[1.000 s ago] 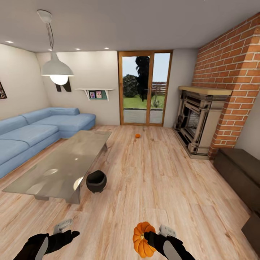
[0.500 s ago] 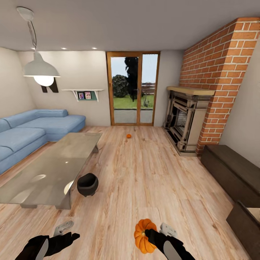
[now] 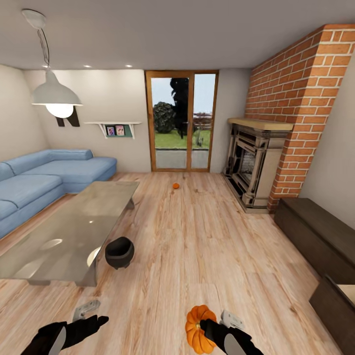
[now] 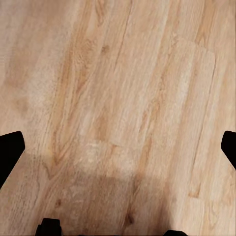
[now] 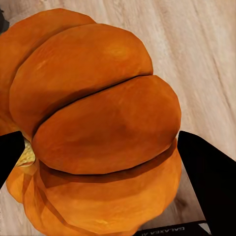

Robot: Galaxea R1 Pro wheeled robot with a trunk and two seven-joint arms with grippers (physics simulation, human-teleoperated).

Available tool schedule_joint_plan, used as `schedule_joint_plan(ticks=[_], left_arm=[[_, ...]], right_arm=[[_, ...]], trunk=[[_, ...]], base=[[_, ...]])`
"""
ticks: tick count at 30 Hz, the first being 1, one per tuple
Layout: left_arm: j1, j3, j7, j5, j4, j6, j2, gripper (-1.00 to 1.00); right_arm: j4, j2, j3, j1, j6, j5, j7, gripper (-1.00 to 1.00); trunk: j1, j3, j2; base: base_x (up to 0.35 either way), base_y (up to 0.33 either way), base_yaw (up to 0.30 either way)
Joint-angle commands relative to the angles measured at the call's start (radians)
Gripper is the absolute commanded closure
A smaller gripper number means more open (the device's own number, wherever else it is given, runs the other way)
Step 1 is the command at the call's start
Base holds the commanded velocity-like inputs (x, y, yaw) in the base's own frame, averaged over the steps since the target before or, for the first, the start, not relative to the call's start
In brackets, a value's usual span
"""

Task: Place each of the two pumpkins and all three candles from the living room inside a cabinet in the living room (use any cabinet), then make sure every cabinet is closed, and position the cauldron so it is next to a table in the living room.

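You have a broad strip of bare light-wood plank floor [image 3: 197, 246] running up the middle of the frame. At centre left, the low glossy glass-topped coffee table [image 3: 74, 227] blocks you, with the round black cauldron [image 3: 119, 252] just beside its near corner. Along the lower right edge, the long dark-brown wooden cabinet [image 3: 315, 236] bounds your path.
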Motion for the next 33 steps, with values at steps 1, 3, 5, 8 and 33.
schedule_joint_plan(ticks=[1, 3, 5, 8, 33], left_arm=[[0.000, 0.000, 0.000, 0.000, 0.006, -0.010, 0.000, -1.00], [0.000, 0.000, 0.001, -0.001, 0.015, -0.020, 0.000, -1.00], [0.000, 0.000, 0.001, -0.002, 0.019, -0.024, 0.001, -1.00], [0.000, 0.000, 0.006, -0.002, 0.021, -0.027, 0.001, -1.00], [0.000, 0.000, 0.009, -0.002, 0.023, -0.029, 0.002, -1.00]], right_arm=[[0.000, 0.000, 0.000, 0.000, 0.000, -0.001, -0.004, 1.00], [0.000, 0.000, 0.000, 0.000, -0.002, 0.000, -0.004, 1.00], [-0.001, 0.000, 0.000, 0.000, -0.003, 0.000, -0.004, 1.00], [-0.001, 0.000, 0.000, 0.000, -0.004, 0.000, -0.004, 1.00], [-0.002, 0.001, 0.000, 0.000, -0.004, 0.000, -0.004, 1.00]], trunk=[[0.000, 0.000, 0.000], [0.000, 0.000, 0.000], [0.000, 0.000, 0.000], [0.000, 0.000, 0.000], [0.000, 0.000, 0.000]], base=[[0.205, 0.000, 0.000], [0.265, 0.000, 0.000], [0.303, 0.000, 0.000], [0.321, 0.000, -0.021], [0.330, 0.000, -0.097]])
